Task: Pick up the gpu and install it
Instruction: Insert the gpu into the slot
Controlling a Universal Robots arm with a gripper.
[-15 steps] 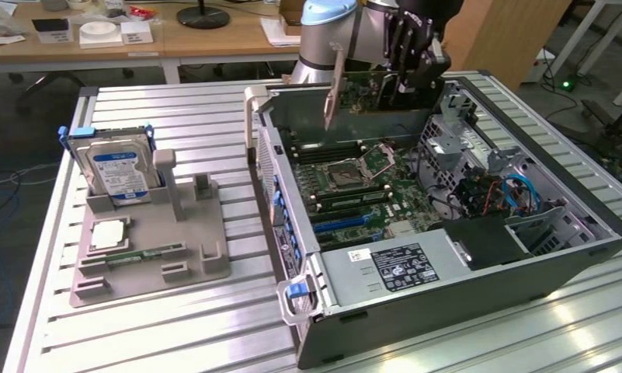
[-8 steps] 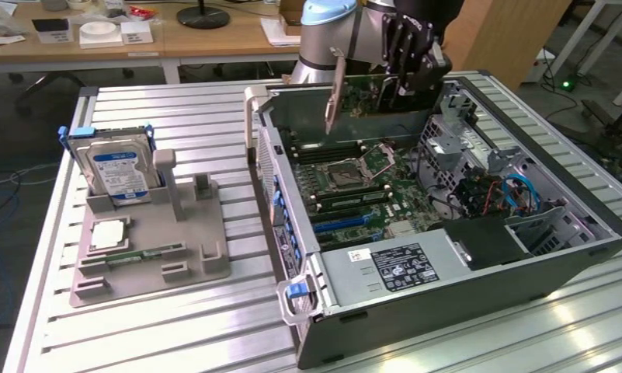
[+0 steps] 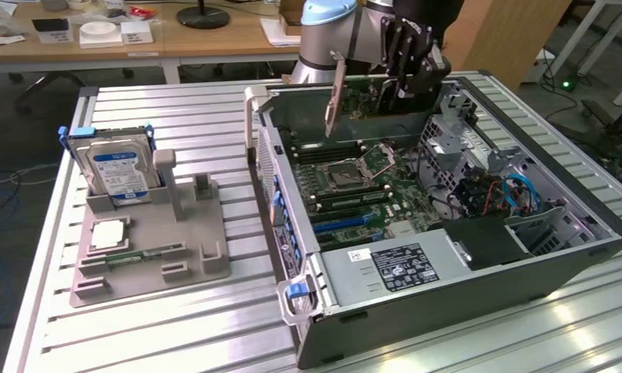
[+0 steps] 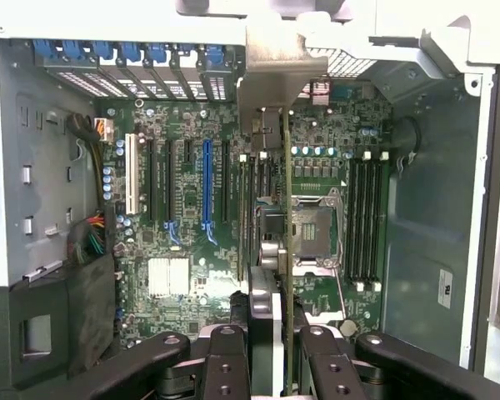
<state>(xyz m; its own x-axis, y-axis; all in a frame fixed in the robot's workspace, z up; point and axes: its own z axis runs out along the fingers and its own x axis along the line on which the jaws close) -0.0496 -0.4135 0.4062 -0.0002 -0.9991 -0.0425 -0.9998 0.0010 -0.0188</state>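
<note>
The fingers [image 3: 399,58] [image 4: 230,354] are pinched on the gpu [image 3: 365,105] [image 4: 287,250], one on each flat face. The card stands on edge between them, with its long edge down. Its pale metal bracket [image 3: 337,89] [image 4: 271,79] sticks out from the fingers toward the exterior view's left.

Directly below the fingers lies the motherboard [image 3: 363,194] [image 4: 171,242] in the open computer case [image 3: 559,264]. In the exterior view the card hangs above the board at the case's far end and is not seated. In the wrist view a blue slot [image 4: 207,183] sits to one side of the card's edge and the bare processor socket [image 4: 312,233] to the other. Farther from the fingers, at the near end of the case, is the power supply [image 3: 394,268] with its white label.

The case rests on a worktop [image 3: 186,326] of ribbed, pale metal slats. Well away from the fingers, toward the exterior view's left, a grey holder [image 3: 186,249] stands on the same slats. It carries an upright hard drive [image 3: 119,171] with a blue label, a flat processor chip [image 3: 109,233] and a narrow memory stick [image 3: 145,255].

The arm [image 3: 326,27] rises behind the fingers. Beyond it are wooden desks [image 3: 217,43] with small boxes, papers and a black round base [image 3: 203,15]. Grey floor [image 3: 21,155] with loose cables shows past the worktop's edge.
</note>
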